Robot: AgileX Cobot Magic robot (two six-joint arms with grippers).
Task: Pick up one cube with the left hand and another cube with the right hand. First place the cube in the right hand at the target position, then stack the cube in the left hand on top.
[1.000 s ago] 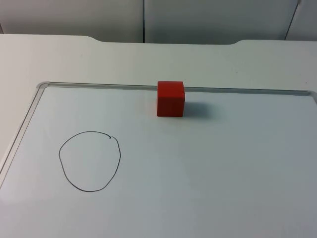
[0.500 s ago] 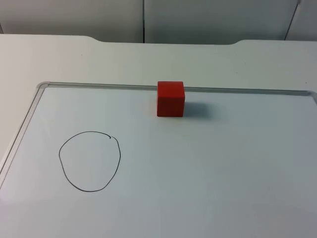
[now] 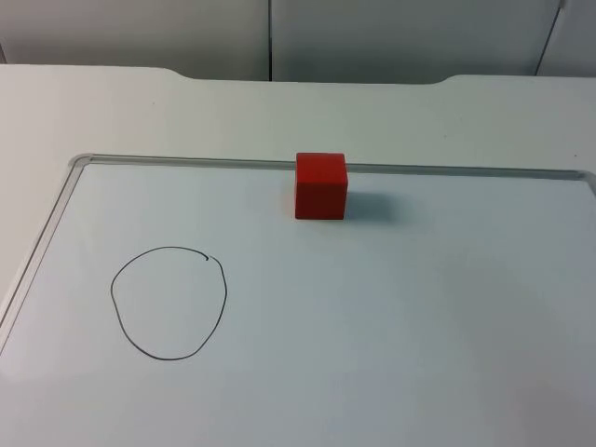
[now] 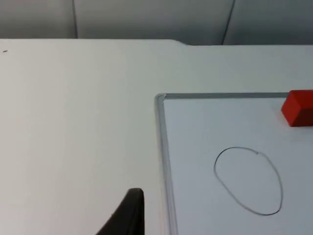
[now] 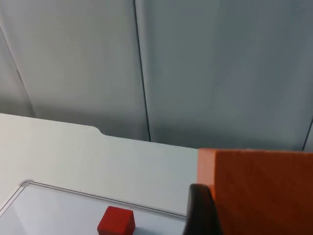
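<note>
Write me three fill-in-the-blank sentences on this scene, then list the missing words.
1. The cube on the whiteboard is ____.
2. It sits against the board's far ____.
3. The shape drawn on the board is a ____.

Missing words: red; edge; circle

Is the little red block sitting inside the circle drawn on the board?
No, the small red cube sits by the whiteboard's far metal edge, well apart from the hand-drawn black circle.
</note>
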